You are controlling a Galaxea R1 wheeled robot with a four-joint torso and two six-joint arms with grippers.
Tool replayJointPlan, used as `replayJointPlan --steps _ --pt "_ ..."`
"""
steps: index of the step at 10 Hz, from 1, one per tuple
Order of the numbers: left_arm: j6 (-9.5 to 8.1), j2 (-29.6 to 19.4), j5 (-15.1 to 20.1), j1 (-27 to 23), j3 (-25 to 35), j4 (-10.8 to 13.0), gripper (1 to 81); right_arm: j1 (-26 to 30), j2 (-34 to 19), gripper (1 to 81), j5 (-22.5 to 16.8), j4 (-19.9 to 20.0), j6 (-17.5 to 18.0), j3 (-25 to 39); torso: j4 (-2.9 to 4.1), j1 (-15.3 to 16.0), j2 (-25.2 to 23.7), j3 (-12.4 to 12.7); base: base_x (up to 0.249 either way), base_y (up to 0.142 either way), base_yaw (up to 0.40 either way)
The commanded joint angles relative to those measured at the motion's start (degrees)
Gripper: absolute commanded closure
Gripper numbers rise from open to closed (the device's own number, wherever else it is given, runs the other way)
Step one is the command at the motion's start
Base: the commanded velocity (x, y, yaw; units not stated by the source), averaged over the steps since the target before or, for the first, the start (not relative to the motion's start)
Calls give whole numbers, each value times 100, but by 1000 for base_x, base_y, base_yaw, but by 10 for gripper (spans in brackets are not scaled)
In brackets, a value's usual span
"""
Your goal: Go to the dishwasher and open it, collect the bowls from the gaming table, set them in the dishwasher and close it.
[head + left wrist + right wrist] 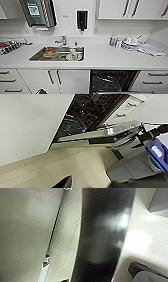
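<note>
The dishwasher [113, 80] stands open under the white counter, to the right of the sink; its dark interior and wire racks show. Its lowered door [122, 92] reaches the bottom edge of the head view. In the left wrist view the dishwasher [86, 112] is seen from above the floor, its steel door [100, 137] hanging down and forward. A dark tip of my left gripper [63, 183] pokes in near the pale floor. The bowls and the gaming table are out of view.
A steel sink [37, 57] holds an orange-filled bowl [50, 53] and white dishes. Bottles and clutter [130, 42] sit on the counter at the right, a rack [10, 46] at the left. White cabinet doors [67, 81] and drawers [152, 80] flank the dishwasher.
</note>
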Motion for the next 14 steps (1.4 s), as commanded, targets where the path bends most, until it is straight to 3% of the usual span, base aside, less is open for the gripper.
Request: replayJointPlan --steps 1,4,6,14 --pt "10 -206 155 -579 144 -33 10 159 -194 10 -812 153 100 -44 0 0 0 0 -83 0 0" --pt "1 -127 173 -544 144 -16 10 -149 -18 10 -390 153 100 -61 0 6 2 -4 -86 0 0" --pt "1 -39 375 -552 135 -7 10 -412 175 10 -74 153 100 -193 0 9 2 -6 -87 0 0" --pt "27 173 401 -289 -189 -7 10 -852 975 10 137 83 -75 -1046 0 11 2 -9 -89 0 0"
